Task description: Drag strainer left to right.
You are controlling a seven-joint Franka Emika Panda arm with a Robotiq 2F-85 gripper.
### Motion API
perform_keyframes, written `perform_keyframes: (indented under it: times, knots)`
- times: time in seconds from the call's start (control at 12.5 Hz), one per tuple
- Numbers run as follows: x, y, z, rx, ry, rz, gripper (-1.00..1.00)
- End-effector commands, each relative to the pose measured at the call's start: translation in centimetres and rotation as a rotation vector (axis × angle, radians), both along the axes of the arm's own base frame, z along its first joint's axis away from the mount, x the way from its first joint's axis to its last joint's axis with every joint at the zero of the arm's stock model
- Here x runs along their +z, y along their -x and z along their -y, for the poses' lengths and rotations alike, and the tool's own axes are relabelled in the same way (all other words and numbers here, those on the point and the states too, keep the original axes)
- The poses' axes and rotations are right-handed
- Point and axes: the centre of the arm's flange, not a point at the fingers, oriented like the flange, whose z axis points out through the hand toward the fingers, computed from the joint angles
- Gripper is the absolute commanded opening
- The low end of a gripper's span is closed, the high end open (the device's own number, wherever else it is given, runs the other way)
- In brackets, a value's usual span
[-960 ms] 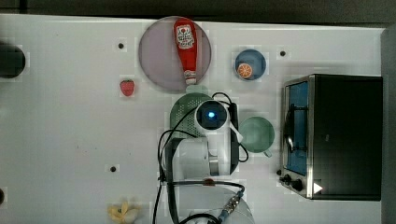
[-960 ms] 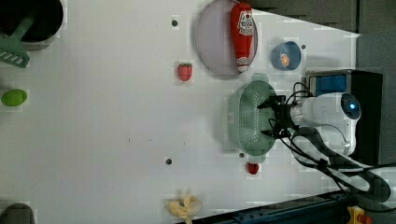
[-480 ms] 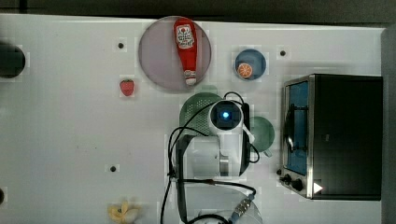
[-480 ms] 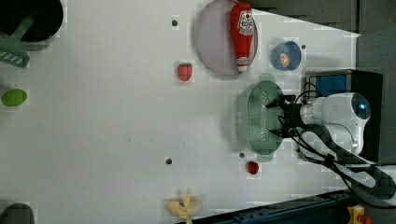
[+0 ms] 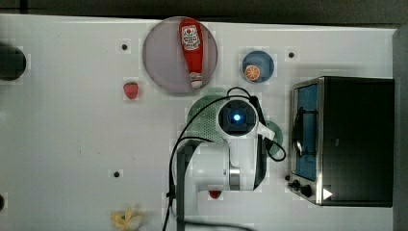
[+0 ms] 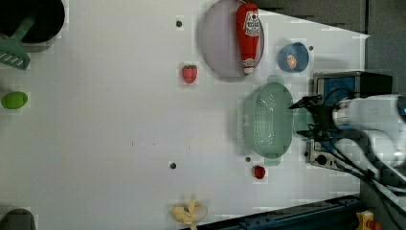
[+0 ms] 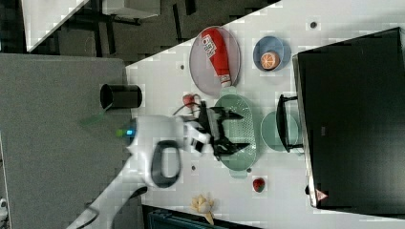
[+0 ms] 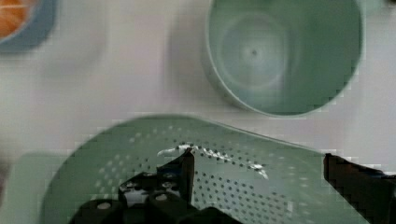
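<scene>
The strainer (image 6: 268, 120) is a pale mint-green oblong colander with rows of tiny holes, lying near the middle of the table. In the top view the arm's wrist covers much of the strainer (image 5: 202, 122). My gripper (image 6: 305, 116) is open and hangs at the strainer's rim on the left view's right, on the side of the round green cup (image 7: 279, 131). In the wrist view both black fingertips (image 8: 187, 163) stand wide apart over the holed basin of the strainer (image 8: 140, 158), with nothing between them. The right view shows the gripper (image 7: 237, 130) over the strainer (image 7: 249, 131).
A black toaster oven (image 5: 346, 139) stands just past the cup (image 5: 276, 139) at the top view's right. A grey plate (image 5: 163, 57) carries a ketchup bottle (image 5: 191, 45); a blue bowl (image 5: 258, 66) holds an orange slice. A strawberry (image 5: 130, 90), a small red fruit (image 5: 215, 194) and a banana (image 5: 127, 219) lie around.
The arm has swung toward the top view's right, and the strainer slid a little the same way. The fingers now sit at the strainer's cup-side rim.
</scene>
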Motion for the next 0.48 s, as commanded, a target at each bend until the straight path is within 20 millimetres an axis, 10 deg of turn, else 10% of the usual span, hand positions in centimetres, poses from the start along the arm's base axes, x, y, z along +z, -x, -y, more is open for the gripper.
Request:
perform_keyframes:
  times: [0.08, 0.48]
  knots:
    - [11.9, -1.2, -0.7, 0.246, -0.016, 0.070, 1.00]
    - [27.6, 1.7, -3.9, 0.298, -0.123, 0.038, 1.00]
